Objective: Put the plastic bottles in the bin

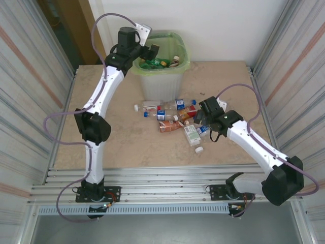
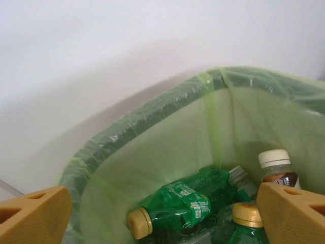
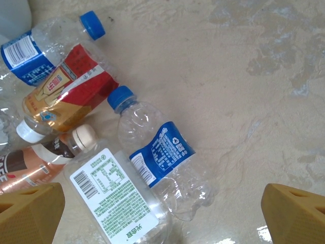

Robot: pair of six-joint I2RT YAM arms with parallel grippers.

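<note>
Lying at the bottom of the bin (image 2: 152, 109), directly below the left claw (image 2: 162, 218), is a crushed green bottle (image 2: 188, 201), its yellowish cap pointing toward the claw's left finger. Close to the right finger sit a gold-capped green bottle (image 2: 246, 216) and, just beyond it, a white-capped brown bottle (image 2: 277, 168). A light green bag (image 2: 127, 168) lines the bin and folds over its rim. The left claw is open above the bin's mouth, its two orange fingers spread wide with nothing between them.

The remaining plastic bottles (image 1: 170, 117) lie in a loose heap on the desk (image 3: 244, 76), under the right claw (image 3: 162, 213) and out past its left finger. Between the fingers, nearer the left one, lies a clear blue-labelled bottle (image 3: 162, 152) with its blue cap pointing away from the claw. Touching it on the left-finger side is a white-labelled bottle (image 3: 114, 195) printed in green, clear of that finger. Beyond the left finger lie a brown bottle with a cream cap (image 3: 45, 157), a red-and-orange-labelled bottle (image 3: 66, 96) and, farthest out, another clear bottle with a blue cap (image 3: 51, 40). The right claw is also open, fingers wide apart and holding nothing; it does not touch the bottles beneath. The desk is mottled beige.
</note>
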